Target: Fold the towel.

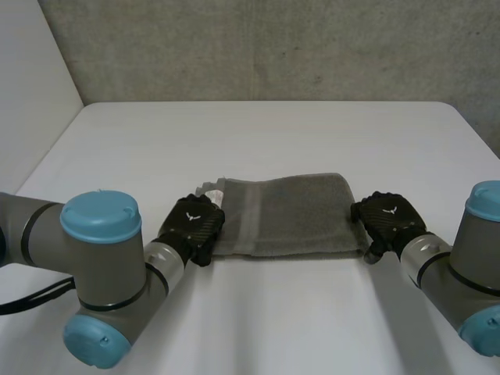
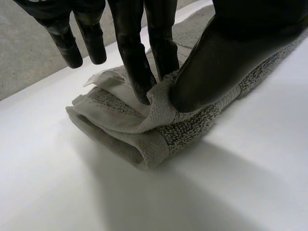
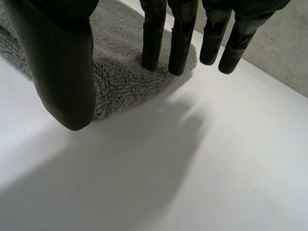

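Head view: grey towel (image 1: 289, 215) lies folded into a long strip on the white table (image 1: 258, 141), lower middle of frame, long axis running left to right.
left hand (image 1: 191, 226): on the strip's left end, left of frame centre, at the end of the grey arm with the light-blue cap.
left grip: in the left wrist view the thumb (image 2: 231, 57) and two fingers (image 2: 137, 67) nip the top layers of the towel end between them. Cloth is bunched up at the pinch. The other fingers hang clear of the towel, above the table.
towel end, left: stacked folded layers, with a white label (image 2: 103, 78) sticking out by the fingertips.
right hand (image 1: 388, 219): at the strip's right end, right of frame centre.
right grip: in the right wrist view the fingers are straight and spread. Two fingertips (image 3: 154, 43) rest on the towel's top, and the rest sit past its end over bare table. The thumb stands apart at the towel's edge, with no cloth caught.
towel end, right: flat on the table.
backdrop: grey wall (image 1: 273, 47) along the top of frame.
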`<state>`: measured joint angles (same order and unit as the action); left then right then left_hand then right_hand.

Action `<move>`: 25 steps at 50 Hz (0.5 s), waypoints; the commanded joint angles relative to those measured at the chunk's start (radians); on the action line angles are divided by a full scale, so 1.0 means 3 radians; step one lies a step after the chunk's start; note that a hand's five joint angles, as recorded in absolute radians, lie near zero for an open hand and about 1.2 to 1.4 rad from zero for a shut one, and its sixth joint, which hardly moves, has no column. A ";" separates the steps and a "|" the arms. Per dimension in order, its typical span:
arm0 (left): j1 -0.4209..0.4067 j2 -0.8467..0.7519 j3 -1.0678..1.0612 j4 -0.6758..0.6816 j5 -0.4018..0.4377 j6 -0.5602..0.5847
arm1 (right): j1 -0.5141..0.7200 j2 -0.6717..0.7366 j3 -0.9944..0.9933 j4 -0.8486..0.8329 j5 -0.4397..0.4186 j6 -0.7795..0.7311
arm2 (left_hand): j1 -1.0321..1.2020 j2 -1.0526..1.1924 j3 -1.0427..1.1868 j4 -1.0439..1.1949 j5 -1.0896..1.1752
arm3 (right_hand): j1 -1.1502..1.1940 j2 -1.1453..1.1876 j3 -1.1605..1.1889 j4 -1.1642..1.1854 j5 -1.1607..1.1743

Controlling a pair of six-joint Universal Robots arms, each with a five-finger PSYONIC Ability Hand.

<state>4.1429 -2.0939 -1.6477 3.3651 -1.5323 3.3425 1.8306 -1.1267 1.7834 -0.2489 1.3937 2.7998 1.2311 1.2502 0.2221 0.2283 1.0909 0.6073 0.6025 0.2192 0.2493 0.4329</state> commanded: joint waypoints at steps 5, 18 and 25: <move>-0.0009 0.0010 -0.0005 -0.0019 -0.0006 0.0005 | 0.0003 0.0120 -0.0064 -0.0101 0.0002 0.0004 | -0.2341 -0.2404 -0.0159 -0.0179 -0.2455 | 0.1591 0.1607 -0.0149 -0.0249 0.1591; 0.0129 0.0332 -0.0015 -0.0024 -0.0006 -0.0010 | -0.0063 0.0029 -0.0019 -0.0050 -0.0049 -0.0057 | -0.2736 -0.2800 -0.0159 -0.0179 -0.2851 | 0.2630 0.2646 -0.0149 -0.0249 0.2629; 0.0302 0.0628 -0.0066 -0.0024 -0.0006 -0.0031 | -0.0089 -0.0376 -0.0192 -0.0004 -0.0125 -0.0190 | -0.2815 -0.2878 -0.0159 -0.0179 -0.2929 | 0.2630 0.2646 -0.0149 -0.0249 0.2629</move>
<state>4.1942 -1.9695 -1.6571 3.3577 -1.5340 3.3382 1.8055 -1.1609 1.7692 -0.2573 1.3750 2.7737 0.4398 0.4421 0.2221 0.2283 0.2351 1.2021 1.3083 0.2192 0.2493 1.1415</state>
